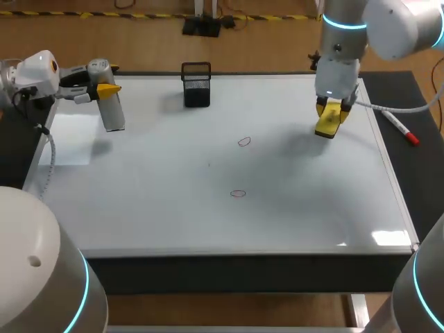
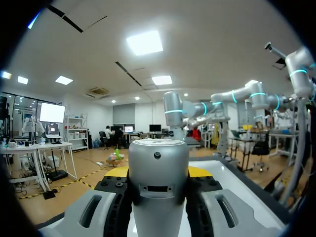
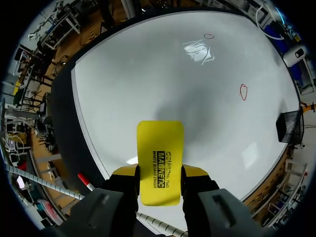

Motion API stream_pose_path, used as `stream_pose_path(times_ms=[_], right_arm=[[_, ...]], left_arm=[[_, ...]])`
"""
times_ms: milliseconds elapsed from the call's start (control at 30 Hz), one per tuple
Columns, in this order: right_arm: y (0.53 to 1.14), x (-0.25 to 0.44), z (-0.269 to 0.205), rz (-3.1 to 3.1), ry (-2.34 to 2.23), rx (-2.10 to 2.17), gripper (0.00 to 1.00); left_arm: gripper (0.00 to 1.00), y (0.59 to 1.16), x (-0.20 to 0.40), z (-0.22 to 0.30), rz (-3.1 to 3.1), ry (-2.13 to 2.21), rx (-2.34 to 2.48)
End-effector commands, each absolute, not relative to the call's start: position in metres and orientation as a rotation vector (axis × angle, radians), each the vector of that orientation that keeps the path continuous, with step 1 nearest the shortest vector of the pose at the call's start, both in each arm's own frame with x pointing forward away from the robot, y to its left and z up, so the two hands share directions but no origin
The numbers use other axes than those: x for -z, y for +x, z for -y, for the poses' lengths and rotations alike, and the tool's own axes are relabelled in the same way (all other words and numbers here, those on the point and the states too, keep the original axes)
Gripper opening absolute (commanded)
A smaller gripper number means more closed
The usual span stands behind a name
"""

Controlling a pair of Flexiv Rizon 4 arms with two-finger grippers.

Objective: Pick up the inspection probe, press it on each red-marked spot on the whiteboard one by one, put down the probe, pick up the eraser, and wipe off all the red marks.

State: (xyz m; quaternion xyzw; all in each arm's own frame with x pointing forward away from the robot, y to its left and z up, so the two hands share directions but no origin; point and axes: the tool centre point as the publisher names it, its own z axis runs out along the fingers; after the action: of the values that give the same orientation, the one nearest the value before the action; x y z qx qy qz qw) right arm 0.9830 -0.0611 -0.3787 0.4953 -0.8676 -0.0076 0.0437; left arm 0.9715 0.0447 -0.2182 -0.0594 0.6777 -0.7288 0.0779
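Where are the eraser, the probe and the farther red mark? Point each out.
eraser (image 3: 160,148): right wrist view, middle of its yellow face.
probe (image 2: 158,173): left wrist view, front of its silver body.
farther red mark (image 1: 243,141): head view, centre of its loop.

Pretty much the only lettering anywhere is on the yellow eraser (image 3: 160,143): a few short lines of small black print across its flat face, one of them yellow letters on a black bar. It sits near the middle of the face and reads sideways from the right wrist view. From the head view it's too small to read. The silver inspection probe (image 2: 158,177) has a little dark plate, nothing legible on it.
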Motion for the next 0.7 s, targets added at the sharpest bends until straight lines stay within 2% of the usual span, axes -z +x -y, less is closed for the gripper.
stream_pose_path(times_ms=[33, 600, 700], right_arm=[[0.981, 0.379, 0.063, 2.663, 1.512, 0.018, 0.00], [0.981, 0.379, 0.063, 2.663, 1.512, 0.018, 0.00], [0.981, 0.379, 0.063, 2.663, 1.512, 0.018, 0.00]], left_arm=[[0.00, 0.971, 0.217, -0.044, -2.028, -0.179, 2.181], [0.00, 0.971, 0.217, -0.044, -2.028, -0.179, 2.181], [0.00, 0.968, 0.207, -0.029, -2.080, -0.121, 2.156]])
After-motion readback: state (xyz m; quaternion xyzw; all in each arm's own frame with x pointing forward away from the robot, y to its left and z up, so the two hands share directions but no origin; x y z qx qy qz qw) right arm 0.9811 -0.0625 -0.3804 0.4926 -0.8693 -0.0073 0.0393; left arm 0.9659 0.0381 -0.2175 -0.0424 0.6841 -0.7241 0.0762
